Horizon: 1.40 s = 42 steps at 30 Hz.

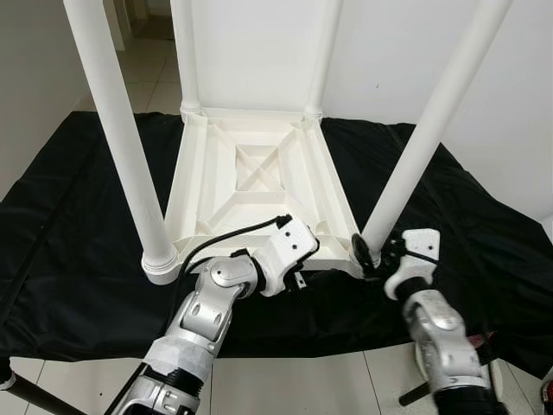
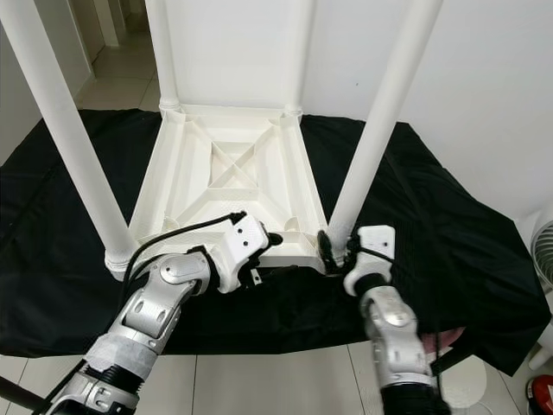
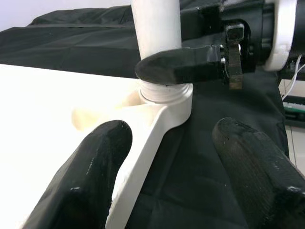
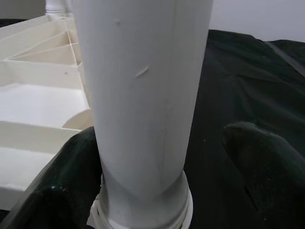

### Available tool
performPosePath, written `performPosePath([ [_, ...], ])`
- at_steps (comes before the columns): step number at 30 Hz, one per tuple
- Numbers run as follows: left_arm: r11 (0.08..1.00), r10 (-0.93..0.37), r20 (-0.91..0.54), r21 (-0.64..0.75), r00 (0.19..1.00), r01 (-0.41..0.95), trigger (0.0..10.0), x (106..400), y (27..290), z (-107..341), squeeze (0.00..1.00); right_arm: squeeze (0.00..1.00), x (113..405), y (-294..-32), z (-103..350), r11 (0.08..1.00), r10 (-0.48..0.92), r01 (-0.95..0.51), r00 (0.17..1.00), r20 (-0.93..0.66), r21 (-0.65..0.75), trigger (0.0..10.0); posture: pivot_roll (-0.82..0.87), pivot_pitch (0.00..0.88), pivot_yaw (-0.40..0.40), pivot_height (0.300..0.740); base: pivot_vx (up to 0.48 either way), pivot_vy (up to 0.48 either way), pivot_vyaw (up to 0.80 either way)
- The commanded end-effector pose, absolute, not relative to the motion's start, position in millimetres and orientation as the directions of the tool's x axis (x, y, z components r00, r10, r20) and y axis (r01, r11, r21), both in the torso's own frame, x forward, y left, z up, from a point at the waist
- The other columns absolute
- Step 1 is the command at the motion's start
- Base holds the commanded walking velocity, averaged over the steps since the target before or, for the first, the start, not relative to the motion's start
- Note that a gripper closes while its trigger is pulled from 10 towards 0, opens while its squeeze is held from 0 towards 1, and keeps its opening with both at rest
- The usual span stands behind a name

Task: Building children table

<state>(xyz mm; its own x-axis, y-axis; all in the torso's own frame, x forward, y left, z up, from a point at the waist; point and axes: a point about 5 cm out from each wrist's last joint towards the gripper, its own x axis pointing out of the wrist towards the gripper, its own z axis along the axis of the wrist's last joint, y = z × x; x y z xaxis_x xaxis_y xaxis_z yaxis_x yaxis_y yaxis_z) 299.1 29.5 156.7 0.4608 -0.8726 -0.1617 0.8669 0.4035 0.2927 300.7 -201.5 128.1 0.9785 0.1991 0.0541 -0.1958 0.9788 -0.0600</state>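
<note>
— Head views: what is recorded?
— A white table is seen upside down on a black cloth, four legs pointing up. The right gripper is placed at the base of the near right leg.

— Left wrist view?
— The left gripper is held wide apart with nothing grasped, just beside the table's corner socket.

— Right wrist view?
— The leg is seen between spread fingers; a firm grip cannot be confirmed.
</note>
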Motion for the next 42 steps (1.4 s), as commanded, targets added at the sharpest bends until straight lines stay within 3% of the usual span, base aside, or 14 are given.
performPosePath([
  [1, 0.546, -0.790, -0.124, 0.306, 0.601, 0.780, 10.0, 304.5, 33.3, 156.1, 0.00, 0.00, 299.0, -207.9, 122.9, 0.978, 0.205, -0.204, 0.978, 0.023, -0.050, 10.0, 0.04, 0.000, -0.044, 0.740, 0.000, 0.000, 0.00],
  [6, 0.552, -0.785, -0.117, 0.314, 0.608, 0.773, 10.0, 308.5, 32.7, 159.8, 0.00, 0.00, 309.2, -198.8, 132.7, 0.908, 0.412, -0.407, 0.911, 0.027, -0.100, 10.0, 0.04, 0.006, -0.038, 0.740, 0.000, 0.000, 0.00],
  [18, 0.558, -0.780, -0.109, 0.322, 0.616, 0.764, 10.0, 311.2, 33.2, 164.0, 0.00, 0.00, 336.4, -178.6, 132.0, 0.805, 0.559, -0.560, 0.826, -0.066, -0.197, 10.0, 0.05, 0.022, -0.037, 0.740, 0.000, 0.000, 0.00],
  [19, 0.562, -0.777, -0.108, 0.323, 0.620, 0.761, 10.0, 311.7, 33.9, 164.5, 0.00, 0.00, 337.0, -180.5, 130.0, 0.802, 0.558, -0.562, 0.826, -0.083, -0.202, 6.8, 0.06, 0.025, -0.042, 0.740, 0.000, 0.000, 0.00],
  [20, 0.562, -0.777, -0.108, 0.323, 0.620, 0.761, 10.0, 311.7, 33.9, 164.5, 0.00, 0.00, 337.0, -180.5, 130.0, 0.802, 0.558, -0.562, 0.826, -0.083, -0.202, 6.8, 0.06, 0.025, -0.042, 0.740, 0.000, 0.000, 0.00],
  [21, 0.567, -0.774, -0.107, 0.321, 0.624, 0.759, 10.0, 312.0, 34.7, 164.7, 0.00, 0.00, 336.9, -183.0, 128.8, 0.802, 0.558, -0.564, 0.825, -0.092, -0.197, 3.2, 0.06, 0.025, -0.042, 0.740, 0.000, 0.000, 0.00],
  [22, 0.570, -0.772, -0.106, 0.321, 0.627, 0.756, 10.0, 312.3, 35.3, 164.9, 0.00, 0.00, 337.1, -185.7, 127.4, 0.801, 0.558, -0.566, 0.824, -0.102, -0.193, 2.4, 0.06, 0.028, -0.044, 0.740, 0.000, 0.000, 0.00],
  [23, 0.571, -0.771, -0.106, 0.319, 0.628, 0.756, 10.0, 312.1, 35.5, 164.6, 0.00, 0.00, 337.3, -188.4, 126.1, 0.803, 0.558, -0.567, 0.823, -0.105, -0.181, 0.0, 0.06, 0.031, -0.044, 0.740, 0.000, 0.000, 0.00],
  [31, 0.569, -0.774, -0.107, 0.315, 0.624, 0.759, 10.0, 310.8, 33.4, 164.0, 0.00, 0.00, 336.2, -192.1, 123.5, 0.820, 0.547, -0.554, 0.833, -0.089, -0.142, 0.0, 0.05, 0.037, -0.041, 0.740, 0.000, 0.000, 0.00],
  [37, 0.568, -0.775, -0.108, 0.314, 0.623, 0.761, 10.0, 311.6, 33.1, 164.6, 0.00, 0.00, 339.9, -195.2, 120.2, 0.879, 0.444, -0.453, 0.892, -0.091, -0.147, 0.0, 0.05, 0.039, -0.039, 0.740, 0.000, 0.000, 0.00],
  [38, 0.568, -0.775, -0.108, 0.313, 0.622, 0.761, 10.0, 311.4, 33.0, 164.4, 0.00, 0.00, 338.5, -188.8, 119.3, 0.881, 0.440, -0.448, 0.894, -0.086, -0.154, 10.0, 0.05, 0.040, -0.036, 0.740, 0.000, 0.000, 0.00],
  [42, 0.567, -0.776, -0.111, 0.310, 0.621, 0.763, 10.0, 310.7, 32.9, 163.6, 0.00, 0.00, 337.7, -174.1, 118.2, 0.908, 0.378, -0.384, 0.923, -0.068, -0.165, 10.0, 0.05, 0.043, -0.036, 0.740, 0.000, 0.000, 0.00],
])
